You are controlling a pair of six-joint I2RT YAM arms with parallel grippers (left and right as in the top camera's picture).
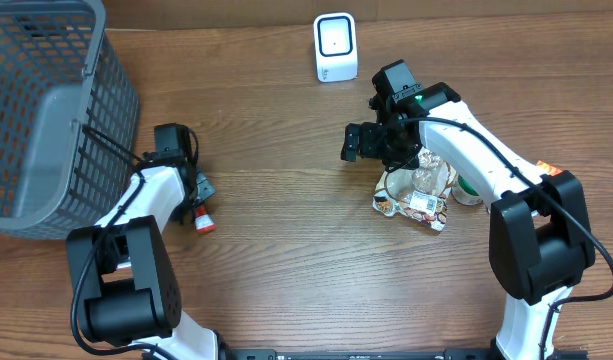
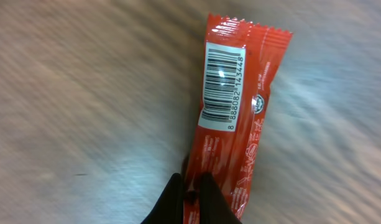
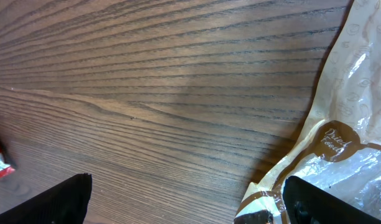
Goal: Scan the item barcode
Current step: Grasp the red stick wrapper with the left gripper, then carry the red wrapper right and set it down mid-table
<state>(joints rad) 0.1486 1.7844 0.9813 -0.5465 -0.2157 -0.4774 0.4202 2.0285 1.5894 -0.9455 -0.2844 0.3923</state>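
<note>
Candy bar (image 2: 230, 134) sits pinched in the left jaws, barcode (image 2: 222, 84) up; right jaws stand spread by the clear bag (image 3: 348, 143).

Left arm (image 1: 151, 200): white link shells, black joint housings, thin black cable looping beside it.
Right arm (image 1: 481, 150): same white-and-black build, black cable along the link, green light by the wrist, orange packet on the table behind the elbow.
Jaws: matte black, tapered.
</note>
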